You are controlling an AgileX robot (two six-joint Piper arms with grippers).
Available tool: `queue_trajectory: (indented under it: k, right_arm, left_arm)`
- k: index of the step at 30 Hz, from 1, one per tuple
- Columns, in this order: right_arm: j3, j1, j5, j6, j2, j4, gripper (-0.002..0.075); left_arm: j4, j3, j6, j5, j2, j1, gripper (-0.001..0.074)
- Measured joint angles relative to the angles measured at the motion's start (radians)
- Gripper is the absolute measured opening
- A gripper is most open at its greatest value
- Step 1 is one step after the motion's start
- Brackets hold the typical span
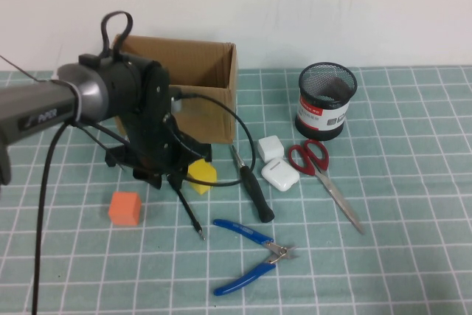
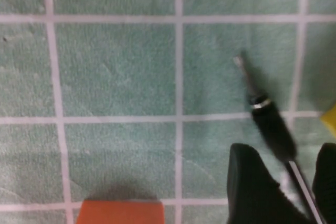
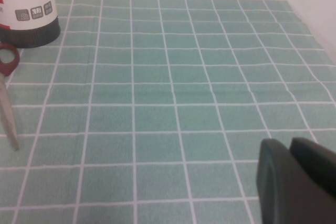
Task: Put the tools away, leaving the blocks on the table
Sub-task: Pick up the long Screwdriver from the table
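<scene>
Closing my left gripper (image 2: pixel 286 182), jaws apart around the pick (image 1: pixel 188 208), all four tools remain out; right gripper (image 3: pixel 296 182) parked, jaws shut, at 4 o'clock.

Plain white wall (image 1: pixel 310 5) rises behind the gridded surface, evenly lit

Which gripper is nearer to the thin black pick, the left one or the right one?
Left. The left gripper straddles the thin black pick with open fingers. The right gripper is over bare table, out of the high view.
</scene>
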State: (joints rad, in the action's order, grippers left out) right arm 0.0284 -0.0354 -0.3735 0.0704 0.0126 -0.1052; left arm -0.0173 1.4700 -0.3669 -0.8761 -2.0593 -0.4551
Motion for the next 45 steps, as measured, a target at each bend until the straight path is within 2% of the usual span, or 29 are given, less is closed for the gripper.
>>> queue_trajectory:
  k: [18,36,39,43,45]
  right_arm:
    - [0.0,0.0,0.0,0.0,0.0,0.0,-0.0011]
    - [0.0,0.0,0.0,0.0,0.0,0.0,-0.0011]
    - [0.0,0.0,0.0,0.0,0.0,0.0,-0.0011]
    - [0.0,0.0,0.0,0.0,0.0,0.0,-0.0011]
    - [0.0,0.0,0.0,0.0,0.0,0.0,-0.0011]
  left_arm:
    - [0.0,0.002,-0.002,0.059,-0.017,0.0,0.0234]
    - [-0.004,0.009,0.009,0.048,-0.052,0.0,0.0232]
    - [-0.004,0.009,0.043,0.039,-0.053,0.0,0.0189]
    - [-0.012,0.01,0.102,0.022,-0.055,0.0,0.006]
    - [-0.012,0.012,0.114,0.02,-0.055,0.0,0.0053]
